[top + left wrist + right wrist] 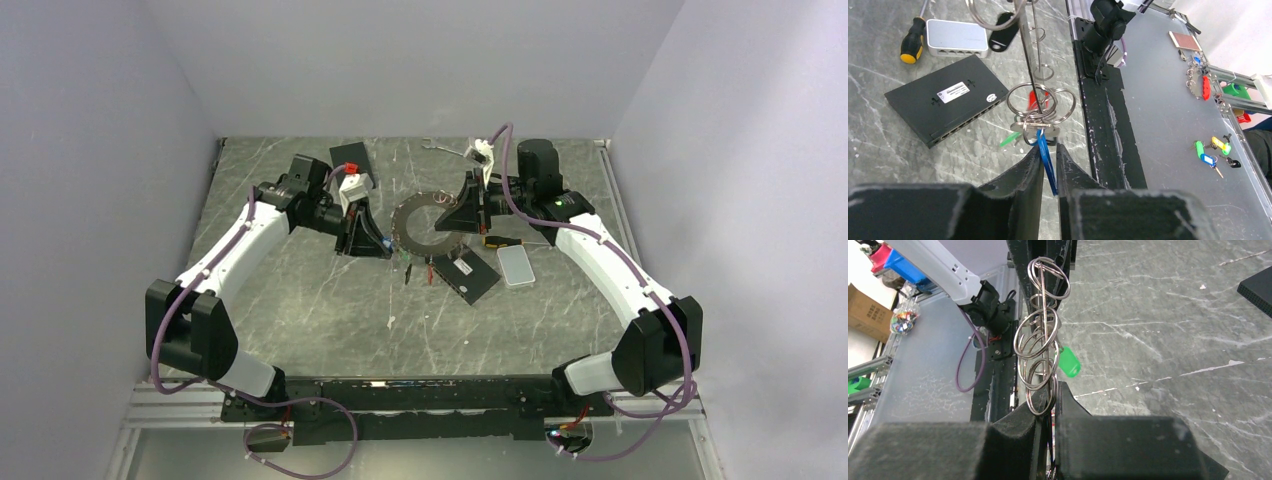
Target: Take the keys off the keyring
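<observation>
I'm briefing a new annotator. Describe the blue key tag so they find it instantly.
Find the big keyring at the scene's centre. On its left side hang small split rings, and the blue key tag dangles from them between the left gripper's fingers. The red tag and green tag nearby are outside the fingers.

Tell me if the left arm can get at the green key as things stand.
Probably not yet: the left gripper has its jaws closed on the blue key, though the green key is close beside it.

Overhead plus close wrist views, keyring shared
</observation>
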You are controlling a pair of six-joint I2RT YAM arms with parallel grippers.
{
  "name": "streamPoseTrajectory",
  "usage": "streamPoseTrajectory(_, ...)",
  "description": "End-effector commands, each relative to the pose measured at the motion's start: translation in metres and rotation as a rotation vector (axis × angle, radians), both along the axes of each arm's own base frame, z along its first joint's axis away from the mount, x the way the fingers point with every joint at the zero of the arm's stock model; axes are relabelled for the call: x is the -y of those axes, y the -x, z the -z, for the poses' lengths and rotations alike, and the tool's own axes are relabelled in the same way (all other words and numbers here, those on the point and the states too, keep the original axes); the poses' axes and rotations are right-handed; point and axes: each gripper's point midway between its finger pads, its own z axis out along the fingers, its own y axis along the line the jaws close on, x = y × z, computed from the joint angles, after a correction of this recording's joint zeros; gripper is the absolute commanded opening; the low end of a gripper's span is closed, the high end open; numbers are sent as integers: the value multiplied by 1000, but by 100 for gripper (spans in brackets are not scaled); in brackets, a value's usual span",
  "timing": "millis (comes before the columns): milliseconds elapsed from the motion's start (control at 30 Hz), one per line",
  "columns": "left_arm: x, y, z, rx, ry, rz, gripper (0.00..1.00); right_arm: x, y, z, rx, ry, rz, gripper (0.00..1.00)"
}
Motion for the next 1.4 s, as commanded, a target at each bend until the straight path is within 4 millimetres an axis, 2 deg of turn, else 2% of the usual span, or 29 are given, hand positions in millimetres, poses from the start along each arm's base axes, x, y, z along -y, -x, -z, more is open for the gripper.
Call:
streamPoseTrajectory(0, -2, -6, -19, 67, 23, -21, 17, 0, 3, -28, 95, -53, -29, 0)
streamPoseTrajectory(100, -2, -11, -18, 60, 14, -39, 18, 0, 5, -28, 93, -56, -36, 0)
streamPoseTrajectory(167, -1, -13, -18, 55, 12, -46, 30, 0, 5, -28, 90, -59, -39, 0)
streamPoseTrajectory(233, -1, -15, -19, 50, 14, -51, 39, -1, 5, -28, 86, -61, -41, 0)
streamPoseTrajectory(300, 1, -15, -18, 37, 22, -50, 45, -1, 5, -28, 82, -63, -41, 0)
streamPoseTrajectory(433, 2, -16, -17, 36, 25, -46, 51, -1, 4, -27, 79, -62, -37, 0)
streamPoseTrajectory(567, 4, -20, -17, 30, 20, -60, 50, -2, 4, -27, 74, -64, -38, 0)
streamPoseTrajectory(767, 7, -41, -13, 32, -7, -136, 47, -2, 4, -27, 78, -68, -40, 0)
streamPoseTrajectory(1133, 7, -55, -7, 25, -32, -202, 38, -3, 4, -25, 48, -70, -40, 0)
streamPoseTrajectory(1233, 8, -53, -8, 24, -23, -189, 43, -3, 3, -24, 45, -68, -35, 0)
streamPoseTrajectory(1367, 12, -34, -14, 16, 22, -96, 52, -3, 0, -23, 46, -65, -27, 0)
